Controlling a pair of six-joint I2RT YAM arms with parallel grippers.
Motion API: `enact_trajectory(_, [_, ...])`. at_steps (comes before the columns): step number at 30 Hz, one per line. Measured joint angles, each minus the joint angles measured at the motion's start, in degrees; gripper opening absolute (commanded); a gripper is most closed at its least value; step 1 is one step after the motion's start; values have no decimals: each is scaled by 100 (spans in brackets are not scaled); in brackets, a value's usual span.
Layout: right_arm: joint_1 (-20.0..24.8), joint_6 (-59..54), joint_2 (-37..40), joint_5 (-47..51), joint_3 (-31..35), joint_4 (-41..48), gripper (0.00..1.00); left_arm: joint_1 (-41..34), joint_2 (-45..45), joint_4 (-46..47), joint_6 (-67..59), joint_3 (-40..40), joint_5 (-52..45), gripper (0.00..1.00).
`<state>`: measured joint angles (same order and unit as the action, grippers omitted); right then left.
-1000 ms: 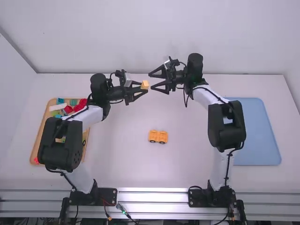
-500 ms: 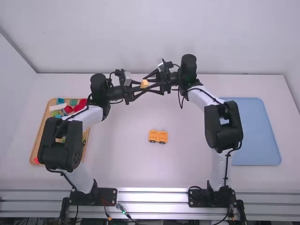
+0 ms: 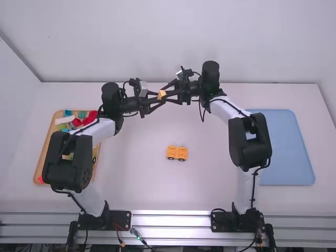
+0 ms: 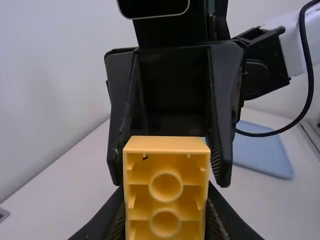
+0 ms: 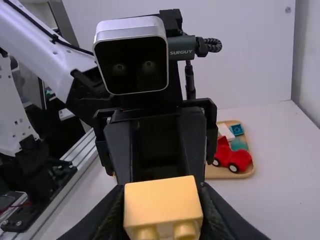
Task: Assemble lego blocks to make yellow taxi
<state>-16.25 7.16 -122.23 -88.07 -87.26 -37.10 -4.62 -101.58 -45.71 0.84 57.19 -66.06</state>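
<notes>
A yellow-orange block point(image 3: 161, 94) hangs high between both arms, tilted slightly in the high view. My left gripper point(image 3: 158, 98) is shut on it from the left, my right gripper point(image 3: 167, 94) from the right. In the left wrist view the block point(image 4: 166, 187) shows its hollow, tubed side between the fingers of my left gripper point(image 4: 166, 220); the right gripper's fingers meet its far end. In the right wrist view its smooth face and studs point(image 5: 163, 207) sit between the fingers of my right gripper point(image 5: 162, 215). A yellow-orange wheeled piece point(image 3: 177, 153) rests on the table.
A wooden tray point(image 3: 44, 149) with several coloured blocks and red pieces lies at the left, partly beneath the left arm. A blue tray point(image 3: 289, 147) lies at the right. The white table point(image 3: 142, 184) spreads between them.
My right gripper has moved left to the block and taken hold of it. The block has turned slightly. The left arm and the wheeled piece have stayed put.
</notes>
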Motion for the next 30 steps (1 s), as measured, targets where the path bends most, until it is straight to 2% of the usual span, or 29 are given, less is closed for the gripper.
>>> enact_trajectory(1, [-2, -31, -2, -7, 0, -24, 21, 2, 0, 9, 31, 0, -33, 16])
enact_trajectory(2, [-2, -63, -2, -4, 0, -24, 18, 0, 0, 13, 55, 0, -39, 17])
enact_trajectory(3, [-2, -129, -2, -4, 0, -44, 8, 2, 0, 22, 101, 0, -59, 34])
enact_trajectory(4, [-2, -138, -2, -7, 0, -39, 5, 15, 0, 20, 127, 0, -74, 46])
enact_trajectory(5, [-9, -96, -2, 2, 0, -4, 1, 28, 2, 2, 66, 0, -70, 69])
enact_trajectory(7, [-13, -59, -2, 46, -4, -2, 0, 28, 0, 7, 55, -2, -48, 99])
enact_trajectory(12, [94, 269, -2, 772, -133, 96, 0, 28, 0, 136, 46, -4, 87, 99])
enact_trajectory(14, [212, 260, -2, 1244, -192, 555, 0, 28, 0, 345, 127, -4, 332, 99])
enact_trajectory(15, [289, 201, 0, 1591, -225, 984, 0, 28, 0, 538, 229, -4, 560, 99])
enact_trajectory(16, [413, 28, 11, 2170, -262, 1827, 0, 28, 0, 822, 358, -4, 850, 99])
enact_trajectory(17, [468, -55, 13, 2461, -267, 2175, 0, 31, 2, 1003, 448, -7, 1029, 99])
enact_trajectory(20, [745, -955, 162, 4627, -299, 4951, 0, 72, -4, 1943, 835, -22, 2092, 99])
enact_trajectory(21, [756, -1097, 212, 4881, -295, 5294, 0, 83, -7, 2006, 846, -24, 2218, 99])
enact_trajectory(23, [684, -1950, 527, 6008, -295, 6725, 0, 122, -11, 2116, 837, -26, 2708, 99])
enact_trajectory(26, [385, -2835, 955, 6946, -304, 7928, 0, 131, -11, 2009, 772, -26, 3202, 99])
enact_trajectory(30, [-81, -3615, 1217, 7746, -313, 8832, 0, 131, -11, 1757, 706, -24, 3648, 99])
